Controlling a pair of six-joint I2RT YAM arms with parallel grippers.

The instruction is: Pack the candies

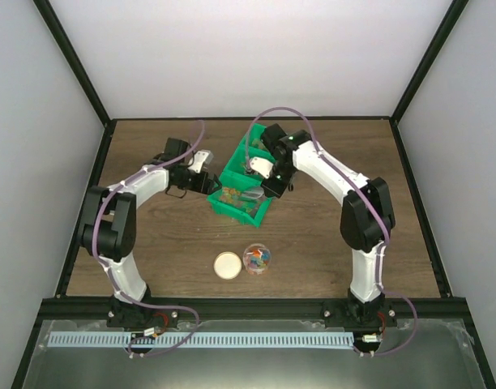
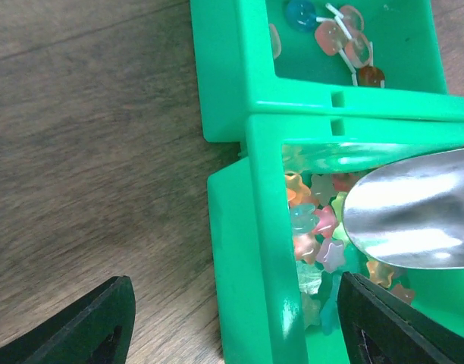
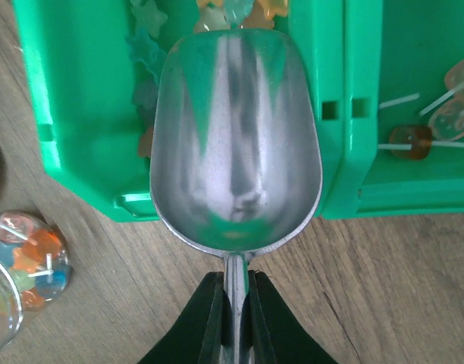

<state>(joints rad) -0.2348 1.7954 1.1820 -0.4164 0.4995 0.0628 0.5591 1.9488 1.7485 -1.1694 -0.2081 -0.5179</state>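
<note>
1. The table [image 1: 151,243] has a brown top with wood grain.
2. A green bin [image 1: 237,212] with three compartments stands directly on it.
3. A tan round lid [image 1: 227,265] lies flat on the near side of the bin, apart from it.
4. A clear round jar [image 1: 256,259] stands upright, also on the near side of the bin, not touching it.

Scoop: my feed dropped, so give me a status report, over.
Left gripper open, jaws astride bin wall. Right gripper shut on scoop handle; scoop empty, tip over candies. One left finger close beside scoop.

White arms [image 1: 148,182] with black joints [image 1: 110,223], lilac cables [image 1: 280,109], black tapered jaws
</note>
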